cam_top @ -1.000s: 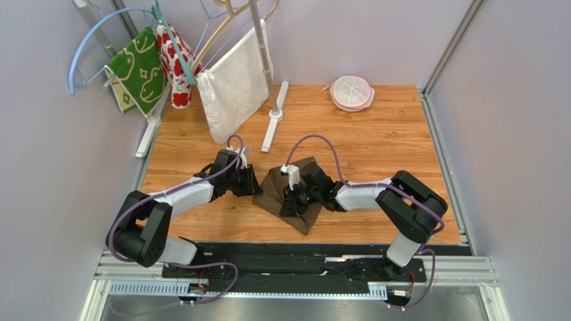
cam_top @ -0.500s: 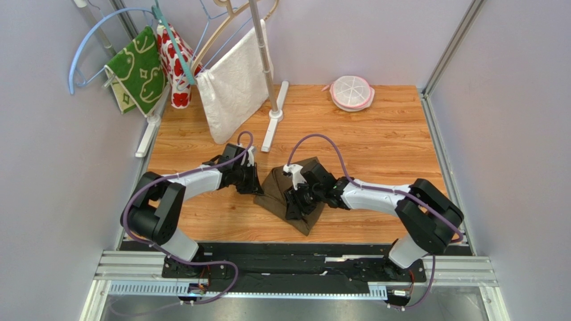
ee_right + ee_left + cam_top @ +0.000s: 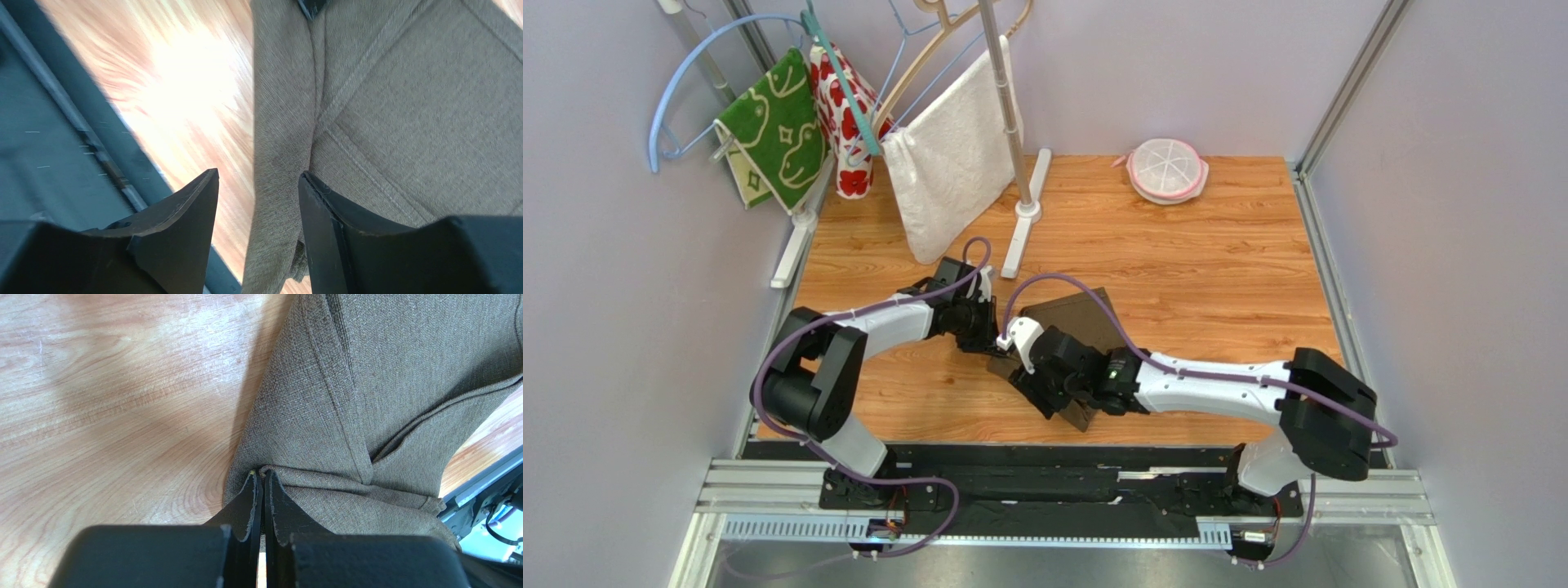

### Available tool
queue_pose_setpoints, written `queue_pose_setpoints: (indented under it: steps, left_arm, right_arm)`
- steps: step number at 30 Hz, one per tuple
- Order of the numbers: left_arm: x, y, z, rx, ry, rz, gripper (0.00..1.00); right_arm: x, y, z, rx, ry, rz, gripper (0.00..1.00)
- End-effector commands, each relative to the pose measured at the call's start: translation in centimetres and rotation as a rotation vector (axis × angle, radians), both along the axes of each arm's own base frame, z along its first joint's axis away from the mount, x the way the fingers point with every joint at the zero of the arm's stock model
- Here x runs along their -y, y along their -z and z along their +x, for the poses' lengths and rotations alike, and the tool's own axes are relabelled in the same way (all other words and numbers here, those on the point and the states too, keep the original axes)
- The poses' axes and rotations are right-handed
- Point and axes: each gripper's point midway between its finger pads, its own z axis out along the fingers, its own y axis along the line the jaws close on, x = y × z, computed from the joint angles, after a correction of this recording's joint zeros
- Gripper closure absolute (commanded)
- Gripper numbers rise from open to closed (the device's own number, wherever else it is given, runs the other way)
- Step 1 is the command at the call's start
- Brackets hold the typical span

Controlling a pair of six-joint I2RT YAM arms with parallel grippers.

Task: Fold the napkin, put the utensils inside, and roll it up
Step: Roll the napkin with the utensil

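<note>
Right gripper now farther left than before, jaws wide, holding nothing, over napkin, left gripper pinched tight on napkin edge

White towel, green cloth and red-patterned cloth hang at rear left; pink-rimmed dish far back

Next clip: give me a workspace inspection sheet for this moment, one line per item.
Surface: wooden table, no spills seen.
Job's things: napkin folded and bunched mid-table; utensils not seen.
Clutter: pink-rimmed round container at far edge.
End effectors: left end effector shut, pinching napkin fold; right end effector open over napkin.
Cables: purple cables loop along both arms.
Surroundings: white towel, green cloth hanging far left.
</note>
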Motion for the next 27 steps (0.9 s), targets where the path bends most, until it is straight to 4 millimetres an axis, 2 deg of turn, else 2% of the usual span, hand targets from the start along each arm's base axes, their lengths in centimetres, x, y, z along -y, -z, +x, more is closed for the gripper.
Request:
queue_pose_setpoints:
  steps: [1,9,17,21,23,24,25,26,27]
  left_arm:
    - [-1.2,1.2,-0.2,-0.021,0.017,0.075,1.0]
    - [-1.1,1.1,-0.1,-0.022,0.019,0.073,1.0]
    - [-0.8,0.9,0.0,-0.019,0.03,0.059,1.0]
    - [-0.4,0.5,0.0,-0.01,0.044,0.03,1.0]
    - [-0.3,0.4,0.0,-0.004,0.046,0.023,0.94]
    - [-0.3,0.1,0.1,0.005,0.042,0.021,0.9]
    - [-0.2,-0.1,0.1,0.009,0.041,0.019,0.77]
    - [-0.3,-0.3,0.2,0.013,0.036,0.02,0.69]
    - [-0.5,-0.8,0.4,0.033,0.028,0.026,0.59]
  right_arm:
    - [0.6,1.8,1.4,0.137,0.066,-0.095,0.45]
    - [0.3,3.8,1.0,0.163,0.038,-0.143,0.45]
    - [1.2,6.5,0.6,0.13,0.031,-0.217,0.53]
    - [1.7,8.0,0.1,0.054,0.044,-0.222,0.57]
    - [2.0,8.3,0.3,0.012,0.063,-0.203,0.62]
    - [2.1,8.7,-0.2,-0.035,0.047,-0.19,0.64]
    - [2.1,8.9,-0.3,-0.066,0.056,-0.175,0.7]
    - [2.4,8.9,0.0,-0.095,0.07,-0.161,0.72]
    - [2.5,9.3,-1.0,-0.158,0.044,-0.145,0.74]
